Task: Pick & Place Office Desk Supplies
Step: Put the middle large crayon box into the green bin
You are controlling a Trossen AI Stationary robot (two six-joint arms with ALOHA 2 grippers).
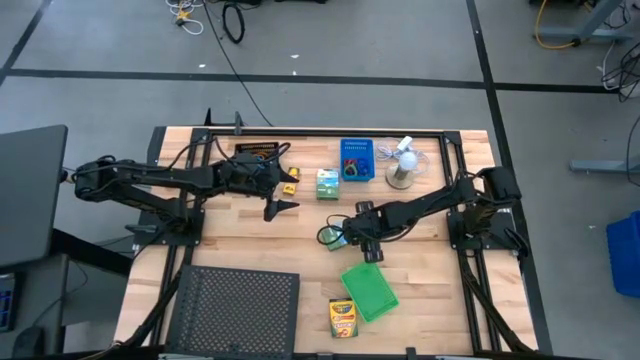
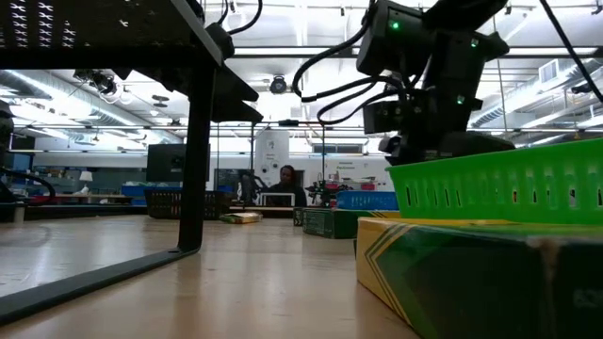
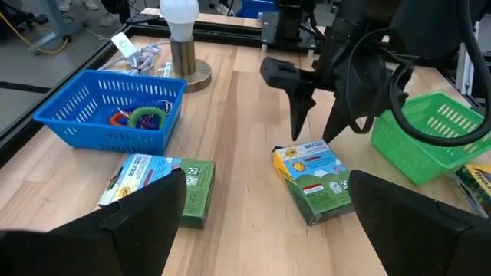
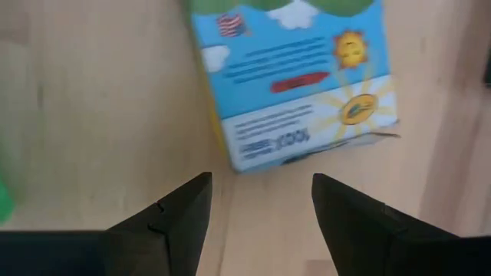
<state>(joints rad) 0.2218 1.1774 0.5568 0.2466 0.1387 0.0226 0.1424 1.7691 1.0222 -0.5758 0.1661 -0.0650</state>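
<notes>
- The small box [image 4: 295, 80] under the right gripper [image 4: 261, 203] has a blue printed face with a sun, clouds and a red band; its writing is too small to read. In the left wrist view the same box [image 3: 313, 181] shows green lower panels.
- A second green-white box [image 1: 327, 184] lies near the blue bin [image 1: 356, 159], which holds coloured rubber-band loops [image 3: 142, 117].
- The crayon box [image 1: 343, 318] lies at the table's near edge, touching or just beside the green bin [image 1: 369, 290]; its label reads "Crayola".
- The right gripper hangs just above the first box [image 1: 333, 236], fingers spread, holding nothing.
- The left gripper [image 1: 281, 190] is over the table's far left part, fingers spread and empty.
- A white lamp [image 1: 401, 165] stands by the blue bin; a black mesh tray [image 1: 238, 310] lies at the near left.
- The table [image 1: 250, 245] is pale wooden planks in a black frame.
- Beyond it is a grey floor with dark lines and cables; the low view shows a lit workshop with a person [image 2: 285, 185] seated far off.
</notes>
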